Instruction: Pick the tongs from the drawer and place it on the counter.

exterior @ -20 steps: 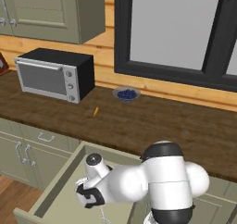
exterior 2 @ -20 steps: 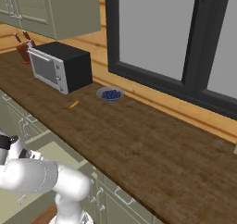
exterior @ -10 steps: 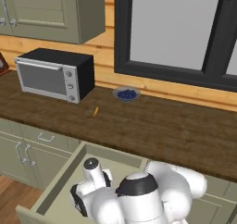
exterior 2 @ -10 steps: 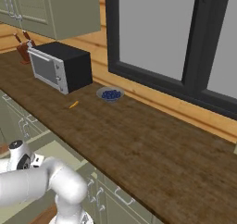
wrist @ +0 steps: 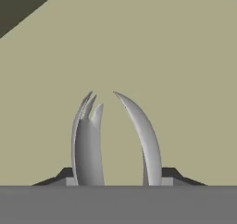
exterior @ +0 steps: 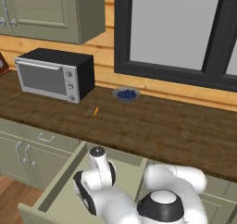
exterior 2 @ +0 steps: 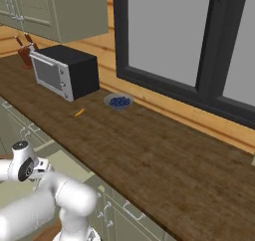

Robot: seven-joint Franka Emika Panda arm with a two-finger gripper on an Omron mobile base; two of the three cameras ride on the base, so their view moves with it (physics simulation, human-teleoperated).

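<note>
Both fingertips of my end effector were clamped on the tongs, low over the drawer floor. Grasp step looked done; next I judged a straight lift clear of the drawer walls, then across to the worktop.

The dark wood-grain surface carries a black microwave at its left, a small bowl of blueberries near the back wall, and a tiny orange stick between them. Below it, the open drawer's pale-green floor bears the tongs.
</note>
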